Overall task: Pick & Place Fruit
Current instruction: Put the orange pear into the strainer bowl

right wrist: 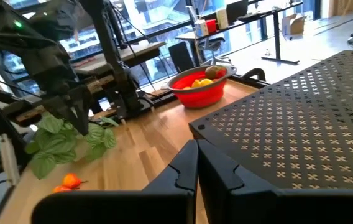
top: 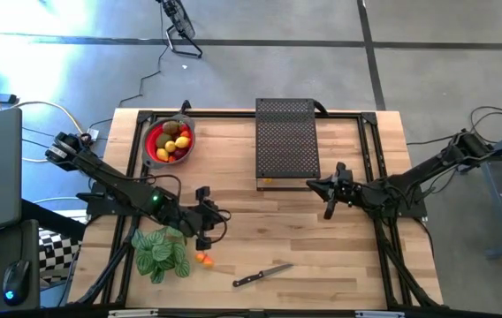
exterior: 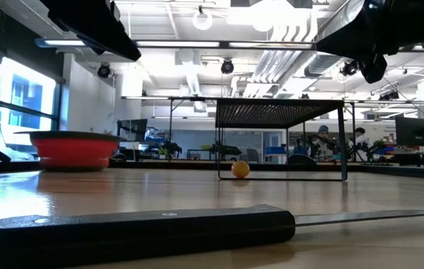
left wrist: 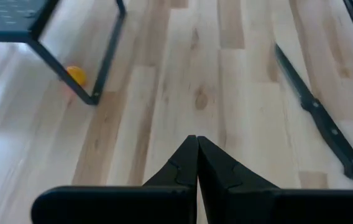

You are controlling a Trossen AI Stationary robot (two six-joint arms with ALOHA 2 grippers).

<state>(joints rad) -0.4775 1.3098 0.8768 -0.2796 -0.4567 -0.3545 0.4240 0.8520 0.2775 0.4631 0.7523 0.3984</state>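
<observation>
A red bowl (top: 170,141) at the table's far left holds several fruit: yellow, dark red and brown pieces (right wrist: 204,76). One tiny orange fruit (left wrist: 76,75) lies on the table under the black perforated rack (top: 286,141). Two more orange fruit (top: 203,259) lie beside the green plant (top: 161,252). My left gripper (top: 223,215) hangs shut above the table's left middle, empty. My right gripper (top: 322,187) is shut too, empty, and points level at the rack's near right corner.
A black-handled knife (top: 262,276) lies near the front edge, right of the plant. The rack stands on thin legs (exterior: 345,142) at the far middle. Bare wood lies between the two grippers and on the right half (top: 339,256).
</observation>
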